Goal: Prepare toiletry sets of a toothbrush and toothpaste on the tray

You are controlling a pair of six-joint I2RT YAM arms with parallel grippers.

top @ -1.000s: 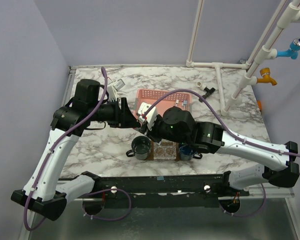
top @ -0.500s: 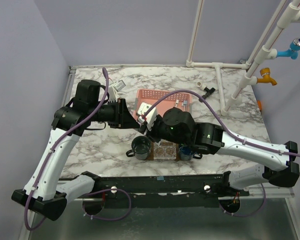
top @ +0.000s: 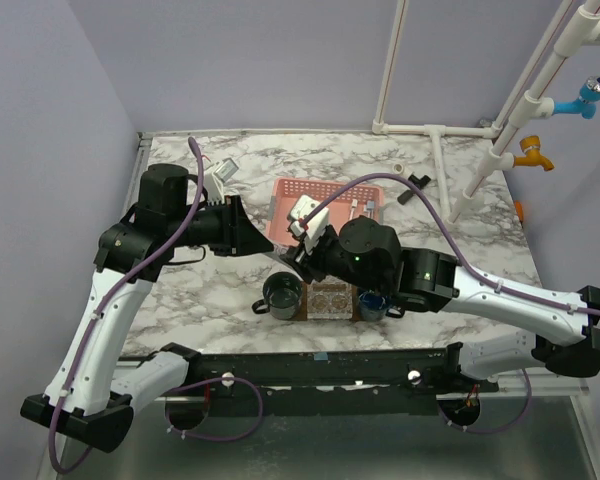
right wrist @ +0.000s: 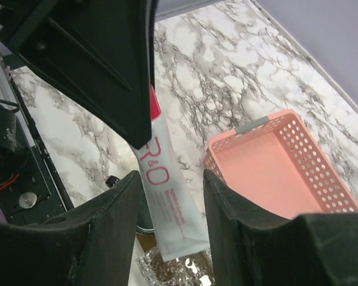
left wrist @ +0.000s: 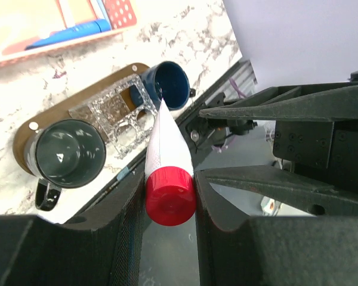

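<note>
Toothpaste (left wrist: 166, 140) is being clamped at its red cap by the left gripper (left wrist: 168, 193), above the tray (left wrist: 22, 142); right gripper (right wrist: 170, 196) jaws are standing apart around the tube's flat end.

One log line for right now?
left pincer: shut on red-capped white toothpaste tube | right pincer: open around it | tube: aloft, not on dark brown wooden tray

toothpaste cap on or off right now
On. In the left wrist view the red cap sits on the end of the toothpaste, pinched between the jaws of the left gripper.
</note>
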